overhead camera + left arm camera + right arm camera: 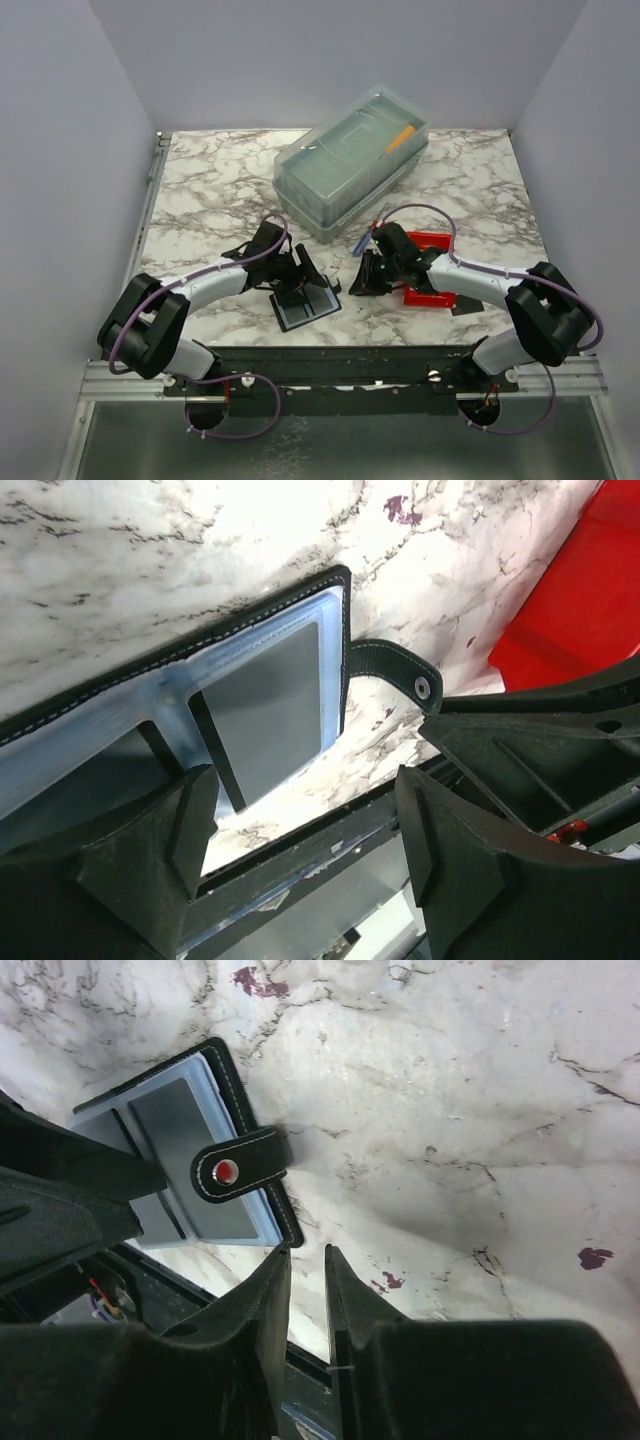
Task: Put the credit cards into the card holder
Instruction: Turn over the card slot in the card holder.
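Open black stitched folding card holder (308, 306) lies just beneath my wide-open, empty left tool (305, 815); my barely parted, empty right tool (307, 1260) sits to its right.

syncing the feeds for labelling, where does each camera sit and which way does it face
Top external: fixed above and behind the arms, looking down over the white marbled table; left arm and right arm show.
Left wrist: on the left arm, looking down at the open black folding card holder; own jaws, wide apart, at the bottom.
Right wrist: on the right arm, looking down at the table; own jaws, narrowly apart, at the bottom.
Shared: both wrist views show the card holder's black snap strap.
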Robot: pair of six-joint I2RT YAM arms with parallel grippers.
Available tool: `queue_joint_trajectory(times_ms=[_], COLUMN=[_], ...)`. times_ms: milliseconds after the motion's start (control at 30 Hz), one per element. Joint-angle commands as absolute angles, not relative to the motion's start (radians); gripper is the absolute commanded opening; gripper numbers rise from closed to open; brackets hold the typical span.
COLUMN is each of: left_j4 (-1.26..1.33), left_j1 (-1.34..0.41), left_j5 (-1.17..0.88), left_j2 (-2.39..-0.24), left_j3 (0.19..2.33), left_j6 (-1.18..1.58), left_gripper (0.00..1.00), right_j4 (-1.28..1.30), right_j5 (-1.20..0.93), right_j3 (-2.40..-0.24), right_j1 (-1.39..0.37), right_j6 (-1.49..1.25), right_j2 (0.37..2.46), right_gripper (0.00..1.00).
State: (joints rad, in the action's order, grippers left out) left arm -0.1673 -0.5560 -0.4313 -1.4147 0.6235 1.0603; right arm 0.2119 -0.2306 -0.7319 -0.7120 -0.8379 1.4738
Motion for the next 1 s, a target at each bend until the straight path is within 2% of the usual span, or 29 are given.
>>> queue_joint_trajectory(times_ms=[0,67,233,300,333,433,567,967], left_j4=[-0.334,-0.387,-0.393,-0.331,-0.296,-0.258,-0.236,-0.218], left_j1=[-0.552,-0.551,-0.547,-0.544,-0.543,-0.541,-0.541,-0.533], left_j5=[-0.409,-0.368,-0.343,-0.38,-0.401,-0.422,-0.385,-0.338], left_j2=[-1.367,-1.35,-1.317,-1.338,-1.354,-1.417,-1.431,-1.462], left_j3=[0.702,0.727,0.722,0.702,0.691,0.683,0.653,0.542], left_j6=[0.965,0.936,0.933,0.943,0.947,0.943,0.934,0.985], left_gripper=[0.77,0.75,0.58,0.37,0.31,0.15,0.0,0.0], right_j4=[0.168,0.137,0.043,-0.003,-0.04,-0.114,-0.162,-0.197], right_j5=[-0.291,-0.32,-0.39,-0.421,-0.432,-0.477,-0.507,-0.548], right_j3=[-0.753,-0.747,-0.734,-0.73,-0.728,-0.717,-0.706,-0.679], right_j1=[-0.71,-0.711,-0.711,-0.712,-0.712,-0.711,-0.711,-0.713], right_j6=[-0.84,-0.836,-0.861,-0.87,-0.878,-0.893,-0.909,-0.91], right_j2=[1.471,1.47,1.485,1.506,1.517,1.557,1.604,1.66], right_gripper=[0.26,0.3,0.36,0.36,0.36,0.36,0.35,0.38])
